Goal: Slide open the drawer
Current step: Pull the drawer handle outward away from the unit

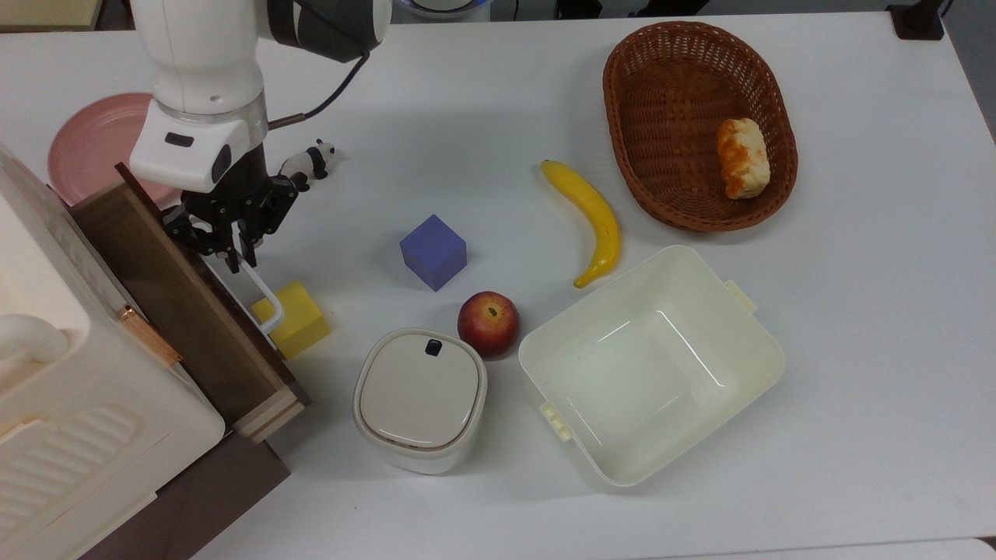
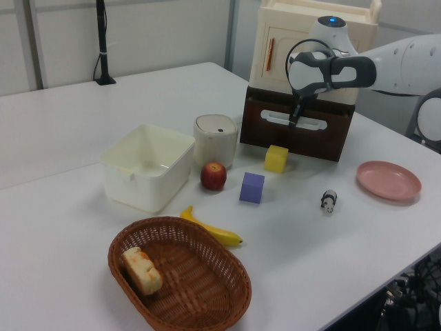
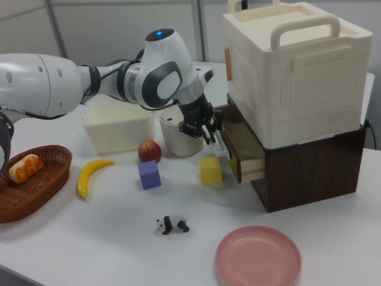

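right, my gripper is pinched shut on the white handle of the drawer, which sits partly pulled out under the cream box; i grip there to haul it toward the yellow block.

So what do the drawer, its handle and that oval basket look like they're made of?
The drawer looks like wood: dark brown matt front with visible grain, and pale layered edges at its corner. Its handle is a smooth white bar, plastic or painted metal; the look leaves that open. The basket is woven brown wicker or rattan, its strands showing along the rim and walls.
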You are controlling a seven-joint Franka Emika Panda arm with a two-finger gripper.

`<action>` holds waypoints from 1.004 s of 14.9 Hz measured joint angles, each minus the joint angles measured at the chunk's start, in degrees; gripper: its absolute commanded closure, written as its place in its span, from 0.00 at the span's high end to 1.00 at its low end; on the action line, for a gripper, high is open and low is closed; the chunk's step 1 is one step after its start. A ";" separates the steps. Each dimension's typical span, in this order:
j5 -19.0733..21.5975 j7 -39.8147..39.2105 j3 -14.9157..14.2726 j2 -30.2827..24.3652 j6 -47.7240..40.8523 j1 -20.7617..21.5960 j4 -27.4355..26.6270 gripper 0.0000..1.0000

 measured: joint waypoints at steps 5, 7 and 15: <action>0.00 0.00 0.16 -1.96 -0.04 0.57 -2.48 0.00; 0.00 0.00 0.29 -2.59 -0.53 0.77 -3.10 0.00; -0.02 0.10 1.05 -5.33 -2.21 1.92 -6.30 0.00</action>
